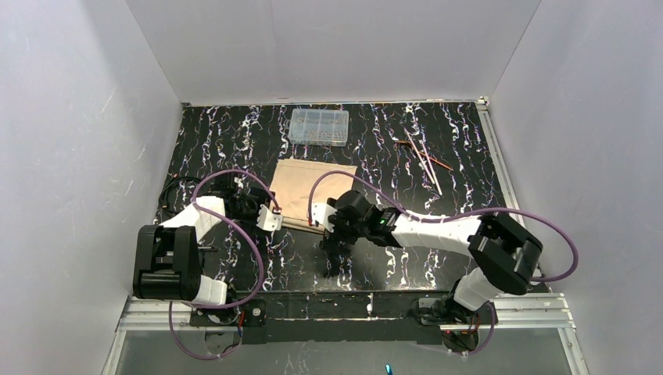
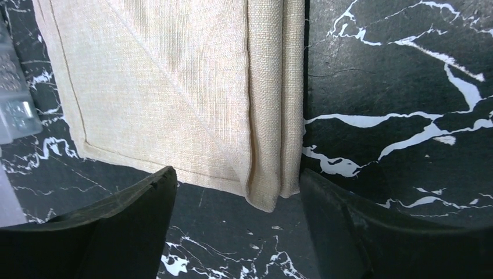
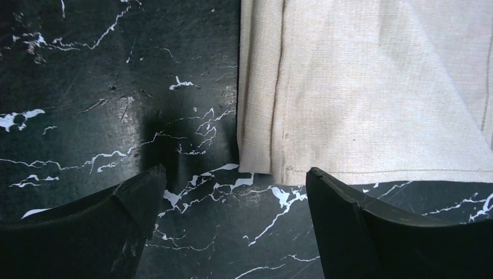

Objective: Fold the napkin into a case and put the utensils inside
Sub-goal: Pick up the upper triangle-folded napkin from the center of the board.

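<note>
Nearest the arm bases, over the black, white-veined worktop (image 1: pixel 234 141): left hand (image 2: pixel 237 177) with fingers (image 2: pixel 116 221) well apart, clamped on nothing, straddling the near left corner of the napkin (image 2: pixel 174 87). Between the two dark fingertips, the cloth's layered, folded edge, close beside the fingertip on the right of the wrist view; contact impossible to tell. Alongside, right hand (image 3: pixel 237 173) spread wide, likewise holding nothing, poised over the napkin's near right corner, with hemmed edge and corner framed between the fingertips, not pinched. From above, both hands at the near edge of the beige-tan cloth, one per corner, at the ends of white-and-black arms (image 1: pixel 438 228) reaching in from either side. Napkin itself flat on the middle of the worktop as a folded rectangle, with a diagonal crease across the top layer and doubled layers down one side. Farther back and to the right, well apart from the cloth, the copper-coloured utensils (image 1: pixel 422 160) in a loose crossed bunch on bare worktop, outside the napkin. Farthest of all, just beyond the napkin's far edge, a clear plastic compartment box (image 1: pixel 319 126), near the back wall (image 1: pixel 328 47) of the pale enclosure. A sliver of that same box at the left margin of the left wrist view.
</note>
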